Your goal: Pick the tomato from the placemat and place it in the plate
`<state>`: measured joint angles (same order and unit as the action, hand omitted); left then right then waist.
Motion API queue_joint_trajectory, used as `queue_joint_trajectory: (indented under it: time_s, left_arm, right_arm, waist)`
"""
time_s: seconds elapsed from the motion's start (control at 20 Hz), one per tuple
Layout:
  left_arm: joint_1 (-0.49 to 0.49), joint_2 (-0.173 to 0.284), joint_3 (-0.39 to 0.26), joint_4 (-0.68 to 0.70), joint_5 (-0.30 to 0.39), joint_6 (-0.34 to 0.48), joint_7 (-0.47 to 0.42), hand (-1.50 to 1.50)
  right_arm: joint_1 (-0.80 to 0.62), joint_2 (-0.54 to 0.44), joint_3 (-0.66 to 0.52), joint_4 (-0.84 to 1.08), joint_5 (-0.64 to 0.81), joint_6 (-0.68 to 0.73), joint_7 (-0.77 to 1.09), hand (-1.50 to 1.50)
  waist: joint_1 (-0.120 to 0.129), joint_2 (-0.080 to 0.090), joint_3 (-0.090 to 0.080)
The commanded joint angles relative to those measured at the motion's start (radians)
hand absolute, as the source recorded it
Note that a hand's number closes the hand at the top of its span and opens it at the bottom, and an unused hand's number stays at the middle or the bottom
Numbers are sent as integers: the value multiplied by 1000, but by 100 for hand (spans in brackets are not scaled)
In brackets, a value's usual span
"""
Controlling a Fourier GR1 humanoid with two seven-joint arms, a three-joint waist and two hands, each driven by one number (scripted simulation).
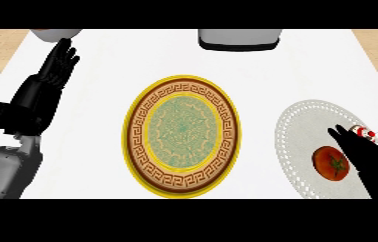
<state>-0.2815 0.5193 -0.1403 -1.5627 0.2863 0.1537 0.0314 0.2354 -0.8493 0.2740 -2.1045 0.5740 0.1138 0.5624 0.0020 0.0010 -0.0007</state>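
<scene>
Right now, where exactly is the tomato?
In the head view the tomato lies at the lower right, on the white lace placemat, right of the patterned plate. The right hand is next to it.

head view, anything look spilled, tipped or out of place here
Nothing stands out. The tomato sits on the white placemat, the plate lies flat and bare at center, and the right robot hand is beside the tomato.

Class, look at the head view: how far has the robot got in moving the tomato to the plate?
Done: nothing yet; the tomato lies on the white placemat. In hand: the right robot hand is beside the tomato, not visibly curled round it. The left robot hand rests open at the left. Left: grasp, lift, and set it on the plate.
</scene>
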Motion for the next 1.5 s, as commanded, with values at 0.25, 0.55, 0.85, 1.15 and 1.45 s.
queue_joint_trajectory:
  time_s: [0.25,0.55,0.85,1.15,1.45]
  left_arm:
    - [31,-71,17,-77,-76,2,61,0]
    - [31,-100,63,4,-98,-71,-5,0]
    - [62,-79,147,-48,-95,-132,33,0]
    - [-26,-132,128,16,-145,-124,69,0]
    - [9,-136,146,5,-150,-130,31,0]
  right_arm:
    - [-117,122,-46,234,59,85,-61,-150]
    - [-85,170,-67,373,117,51,-216,-150]
    - [-91,233,-73,334,174,145,-135,-150]
    - [-153,287,-89,498,227,46,-294,150]
    - [-200,326,-79,494,381,-159,-325,150]
  waist:
    - [1,-1,1]
    - [-5,0,1]
    - [-3,-2,1]
    - [-6,0,1]
    - [-5,0,1]
